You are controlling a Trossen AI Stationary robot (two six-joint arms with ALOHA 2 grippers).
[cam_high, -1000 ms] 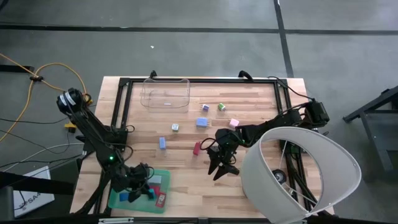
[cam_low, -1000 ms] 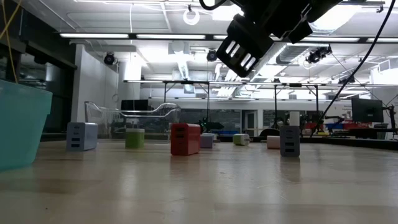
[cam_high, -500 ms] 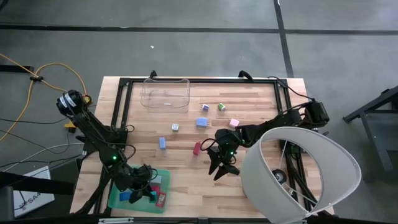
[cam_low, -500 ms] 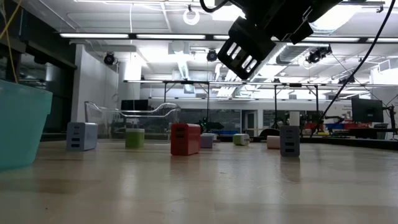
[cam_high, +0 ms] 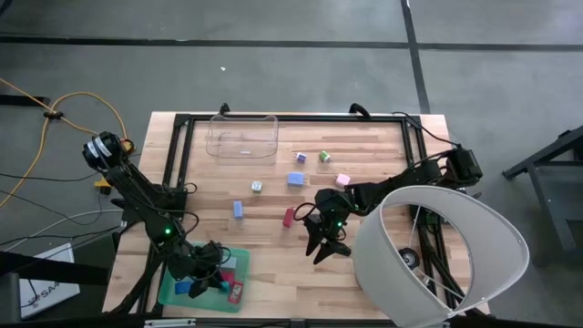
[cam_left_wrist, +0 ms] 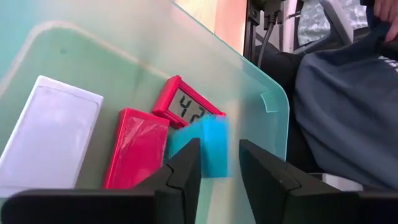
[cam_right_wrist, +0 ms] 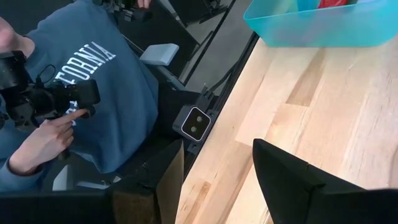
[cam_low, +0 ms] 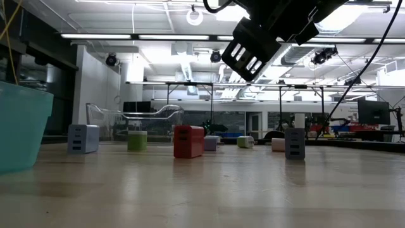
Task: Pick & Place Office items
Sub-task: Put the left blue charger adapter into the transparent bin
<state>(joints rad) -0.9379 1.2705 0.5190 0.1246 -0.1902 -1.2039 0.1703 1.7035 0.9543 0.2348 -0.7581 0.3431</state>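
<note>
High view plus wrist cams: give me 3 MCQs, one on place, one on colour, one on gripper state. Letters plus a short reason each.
1. Where is the left gripper?
A. over the green tray
B. over the clear bin
C. off the table

2. What colour is the block between the left gripper's fingers?
A. white
B. light blue
C. green

3. How is the right gripper?
A. shut on a red block
B. shut on a pink block
C. open, holding nothing

Answers:
1 A: the left gripper is over the green tray at the table's front left corner, far from the clear bin.
2 B: the left wrist view shows a light blue block between its fingers.
3 C: the right gripper shows spread fingers with only bare table between.
</note>
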